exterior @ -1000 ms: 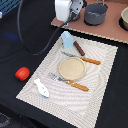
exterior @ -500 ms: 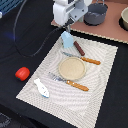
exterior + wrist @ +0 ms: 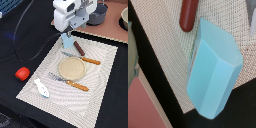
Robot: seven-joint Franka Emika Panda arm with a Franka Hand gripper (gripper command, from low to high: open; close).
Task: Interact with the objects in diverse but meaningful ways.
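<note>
The light blue carton-shaped block [image 3: 66, 40] lies at the far edge of the striped placemat [image 3: 100, 80], and it fills the wrist view [image 3: 213, 70]. The dark brown sausage stick [image 3: 78, 48] lies right beside it, also seen in the wrist view [image 3: 189, 14]. My gripper [image 3: 67, 33] hangs directly over the block, jaws apart, holding nothing. The red tomato ball [image 3: 21, 73] sits on the black table at the exterior view's left. The white-and-blue fish [image 3: 42, 88] lies on the mat's near left corner.
A round tan plate [image 3: 72, 68] sits mid-mat between a wooden-handled fork [image 3: 68, 82] and knife [image 3: 84, 59]. A grey pot [image 3: 97, 15] and a bowl [image 3: 124, 18] stand on a pinkish board behind. A black cable [image 3: 25, 37] loops across the table.
My gripper has moved down and toward the exterior view's right, from behind the mat to just above the light blue block. The objects have not moved.
</note>
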